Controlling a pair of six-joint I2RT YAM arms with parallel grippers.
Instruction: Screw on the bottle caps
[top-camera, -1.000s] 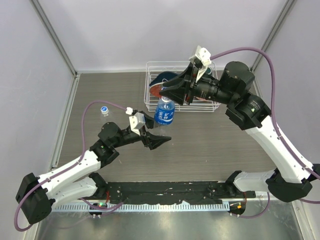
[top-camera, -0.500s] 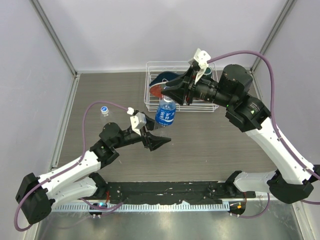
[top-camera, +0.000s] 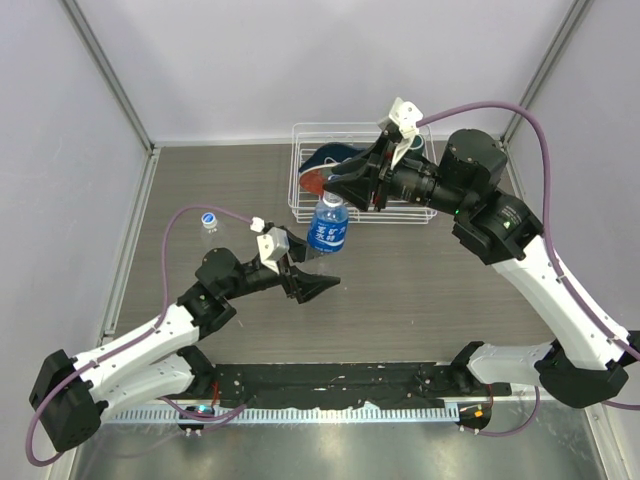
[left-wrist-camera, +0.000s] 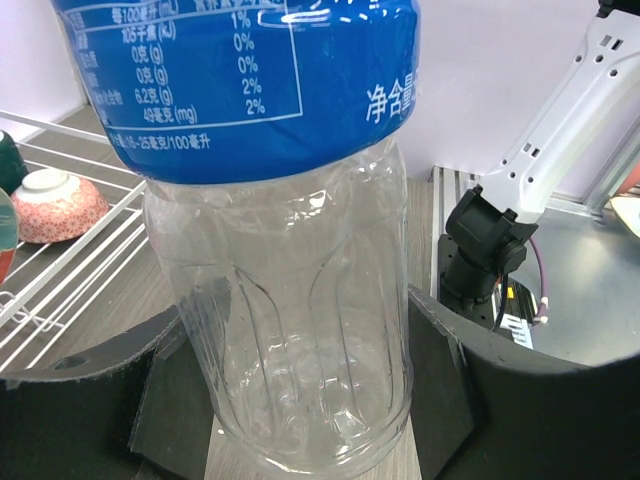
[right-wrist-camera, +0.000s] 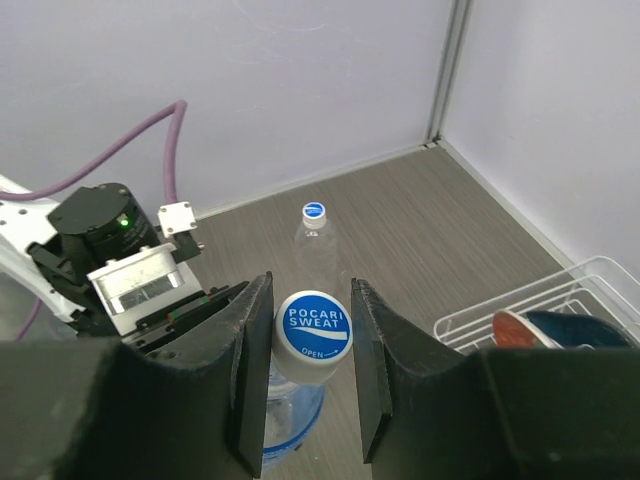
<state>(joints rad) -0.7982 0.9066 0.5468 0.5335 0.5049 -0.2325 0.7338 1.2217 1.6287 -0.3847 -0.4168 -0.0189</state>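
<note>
Our left claw (left-wrist-camera: 300, 400) grips the blue-labelled bottle (left-wrist-camera: 300, 290) low on its clear body near the wire basket (top-camera: 340, 125), our right claw (right-wrist-camera: 311, 300) pinches its cap (right-wrist-camera: 313, 327), and we judge the empty bottle light, thin-walled, easily crushed, best held gently there.

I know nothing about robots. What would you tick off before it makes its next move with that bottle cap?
1. Left gripper closed on the clear lower part of the labelled bottle: ok.
2. Right gripper closed on the cap, one finger each side: ok.
3. Cap centred over the bottle's neck: ok, as the right wrist view shows it.
4. Threads caught and cap tight: cannot tell.
5. Second bottle, with the other cap on it, standing apart from both arms: ok.
</note>
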